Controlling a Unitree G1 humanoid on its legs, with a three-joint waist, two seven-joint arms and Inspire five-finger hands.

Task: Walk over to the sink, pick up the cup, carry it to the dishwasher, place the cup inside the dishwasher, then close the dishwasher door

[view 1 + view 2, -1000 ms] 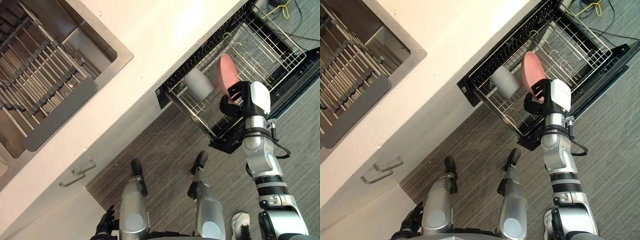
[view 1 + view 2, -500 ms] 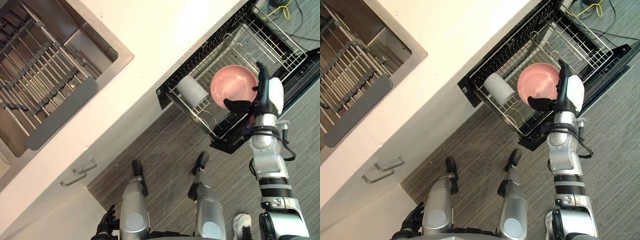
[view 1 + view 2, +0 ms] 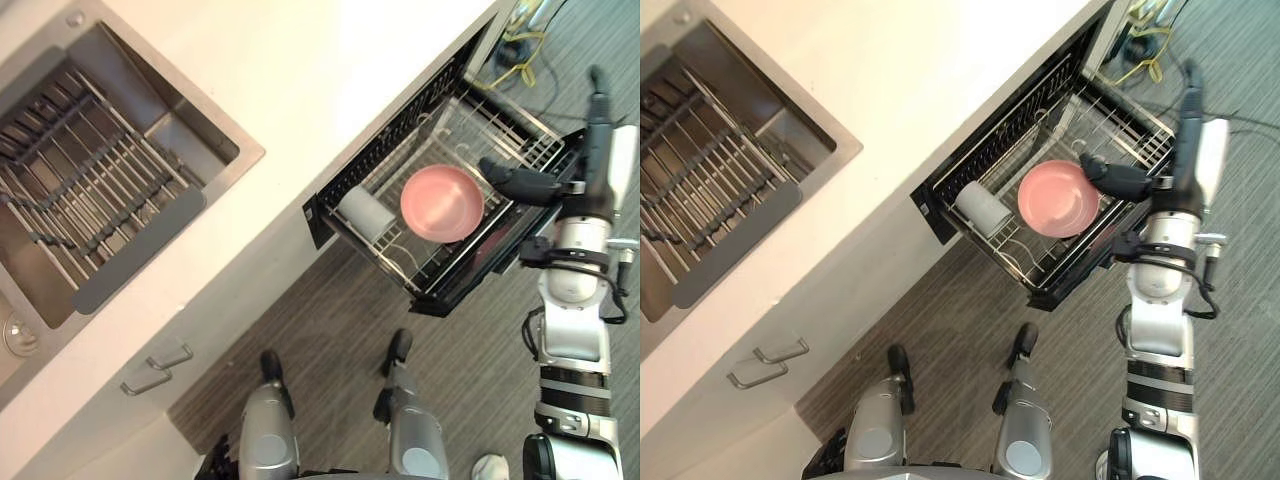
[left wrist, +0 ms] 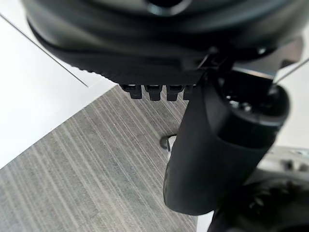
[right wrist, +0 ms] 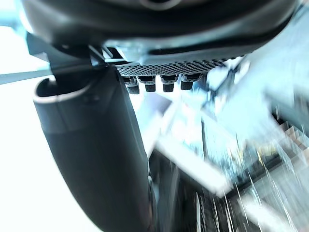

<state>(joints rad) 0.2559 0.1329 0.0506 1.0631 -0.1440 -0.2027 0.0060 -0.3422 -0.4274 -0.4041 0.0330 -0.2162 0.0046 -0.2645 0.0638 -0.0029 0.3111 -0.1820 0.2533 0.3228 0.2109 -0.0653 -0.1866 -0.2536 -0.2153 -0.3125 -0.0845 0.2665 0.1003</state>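
Note:
A pink bowl-shaped cup [image 3: 441, 203] lies mouth up in the pulled-out wire rack [image 3: 398, 281] of the open dishwasher. Beside it, nearer the counter, a pale grey cup [image 3: 364, 213] rests on its side. My right hand [image 3: 608, 160] is raised just past the rack's far right corner. It is open, fingers pointing away from me and thumb [image 3: 520, 182] reaching toward the pink cup without touching it. Its wrist view shows the thumb [image 5: 96, 154] with nothing in the hand. My left hand [image 4: 212, 154] hangs low by the cabinet front, open and empty.
A steel sink [image 3: 215, 110] with a grey drying rack [image 3: 100, 215] is set in the white counter [image 3: 330, 70] at the left. Two cabinet handles [image 3: 155, 365] sit below it. Yellow and black cables [image 3: 520, 50] lie on the floor beyond the dishwasher.
My right hand has opened and let go of the pink cup, which dropped from upright to lying flat in the rack. The hand rose and drew off to the right. The camera shifted.

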